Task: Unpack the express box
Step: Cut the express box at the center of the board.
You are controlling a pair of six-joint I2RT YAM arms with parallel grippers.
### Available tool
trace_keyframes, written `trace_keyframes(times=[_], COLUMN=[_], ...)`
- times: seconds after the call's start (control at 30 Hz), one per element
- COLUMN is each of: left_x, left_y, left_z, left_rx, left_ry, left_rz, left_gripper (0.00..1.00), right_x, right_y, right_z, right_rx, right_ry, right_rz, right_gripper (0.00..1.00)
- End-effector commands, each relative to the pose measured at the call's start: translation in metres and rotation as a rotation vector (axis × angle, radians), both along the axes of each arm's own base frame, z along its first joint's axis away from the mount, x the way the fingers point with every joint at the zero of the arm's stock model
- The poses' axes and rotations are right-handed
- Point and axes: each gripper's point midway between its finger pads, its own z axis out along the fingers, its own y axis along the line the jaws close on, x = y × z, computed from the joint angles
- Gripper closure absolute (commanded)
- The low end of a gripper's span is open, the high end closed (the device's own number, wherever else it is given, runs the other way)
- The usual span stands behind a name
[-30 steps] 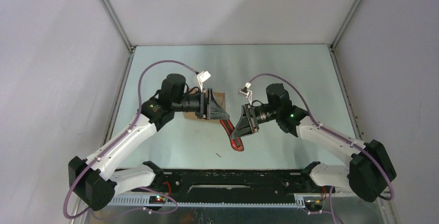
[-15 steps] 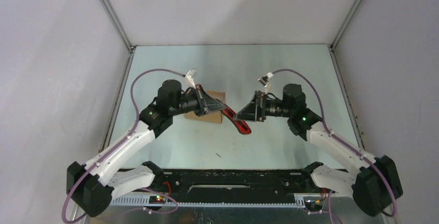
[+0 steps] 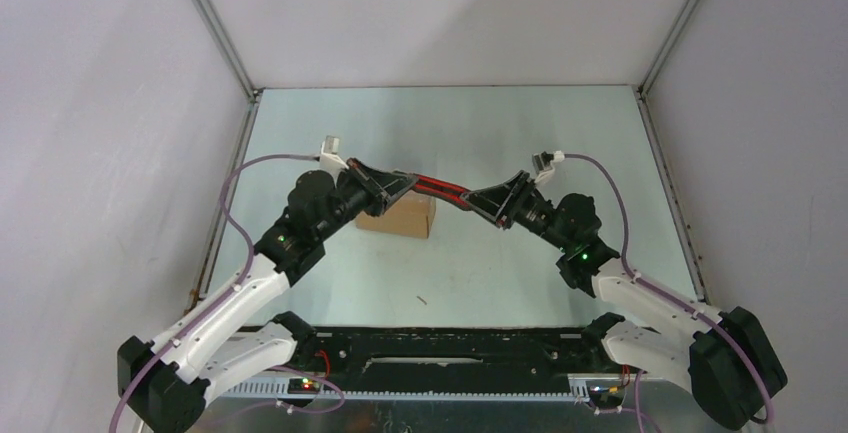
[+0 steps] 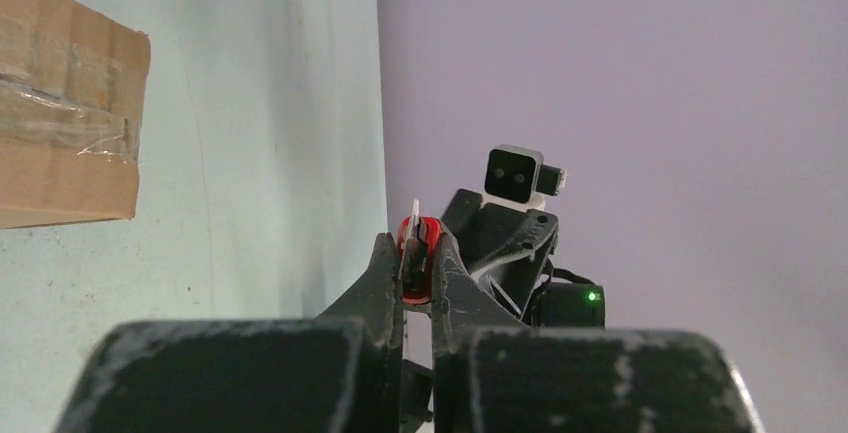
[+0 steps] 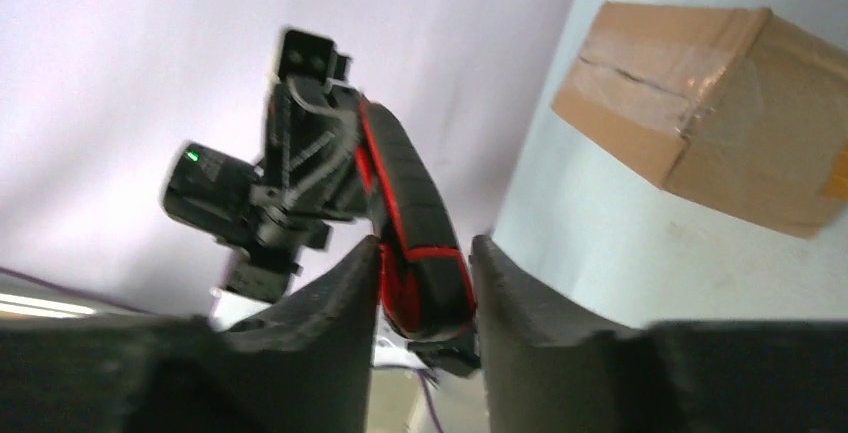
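The express box (image 3: 398, 218) sits on the pale table (image 3: 520, 253), a little left of the middle, closed, with clear tape across its seam. No gripper touches it.

The left gripper (image 3: 408, 184) is raised over the box's far edge. Its fingers are pinched tight on the blade end of a red-and-black utility knife (image 3: 441, 189). In the left wrist view the red tip and a sliver of pale blade stick out between the fingers (image 4: 384, 271), and the box lies up and to the left, well apart from them.

The right gripper (image 3: 474, 198) faces it from the right, also off the table. It is closing around the knife's handle end, one finger on each side. In the right wrist view the box lies to the upper right, beyond the fingers (image 5: 352, 283). The knife spans the gap between the two grippers, above the box's right side.
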Motion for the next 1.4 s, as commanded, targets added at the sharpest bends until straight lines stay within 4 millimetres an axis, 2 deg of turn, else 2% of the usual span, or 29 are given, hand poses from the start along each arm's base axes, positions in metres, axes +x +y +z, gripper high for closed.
trace_keyframes(times=[0.0,0.1,0.13,0.2,0.23,0.3,0.33,0.37,0.4,0.5,0.57,0.63,0.73,0.93,1.13,1.37], left_x=[0.003,0.000,-0.002,-0.009,-0.011,-0.015,-0.018,-0.019,-0.022,-0.028,-0.032,-0.036,-0.050,-0.077,-0.107,-0.115], left_y=[0.001,0.001,0.000,0.000,0.001,0.008,0.013,0.022,0.032,0.059,0.063,0.063,0.047,0.022,-0.013,-0.024], left_z=[0.014,0.009,0.007,0.000,-0.004,-0.016,-0.025,-0.034,-0.044,-0.063,-0.052,-0.032,0.000,0.021,0.008,0.001], left_rx=[-0.069,-0.020,0.005,0.054,0.089,0.186,0.241,0.297,0.352,0.475,0.478,0.494,0.498,0.502,0.434,0.378], left_ry=[-0.033,-0.027,-0.027,-0.018,-0.015,-0.017,-0.023,-0.024,-0.018,-0.054,-0.133,-0.227,-0.374,-0.498,-0.515,-0.511], left_rz=[0.039,0.015,0.002,-0.031,-0.045,-0.062,-0.067,-0.059,-0.054,-0.044,-0.069,-0.102,-0.249,-0.522,-0.770,-0.857], left_gripper=[1.00,1.00,1.00,0.99,0.87,0.42,0.24,0.09,0.02,0.00,0.00,0.00,0.01,0.05,0.12,0.19], right_x=[0.012,0.014,0.016,0.018,0.019,0.019,0.020,0.019,0.020,0.011,-0.001,-0.011,-0.027,-0.054,-0.066,-0.073], right_y=[-0.004,-0.003,-0.004,-0.007,-0.008,-0.012,-0.016,-0.019,-0.023,-0.032,-0.031,-0.031,-0.033,-0.034,-0.026,-0.026], right_z=[0.040,0.032,0.030,0.026,0.024,0.025,0.026,0.027,0.026,0.036,0.038,0.032,0.025,0.024,0.037,0.046], right_rx=[0.122,0.093,0.082,0.060,0.043,0.026,0.022,0.010,-0.008,-0.053,-0.113,-0.170,-0.225,-0.265,-0.240,-0.220], right_ry=[-0.089,-0.074,-0.071,-0.069,-0.077,-0.090,-0.103,-0.111,-0.109,-0.167,-0.225,-0.227,-0.231,-0.290,-0.336,-0.367], right_rz=[-0.072,-0.054,-0.053,-0.051,-0.046,-0.025,-0.014,0.013,0.028,0.125,0.224,0.284,0.364,0.470,0.541,0.577], right_gripper=[0.73,0.90,0.99,1.00,1.00,1.00,1.00,1.00,1.00,1.00,1.00,1.00,1.00,1.00,1.00,1.00])
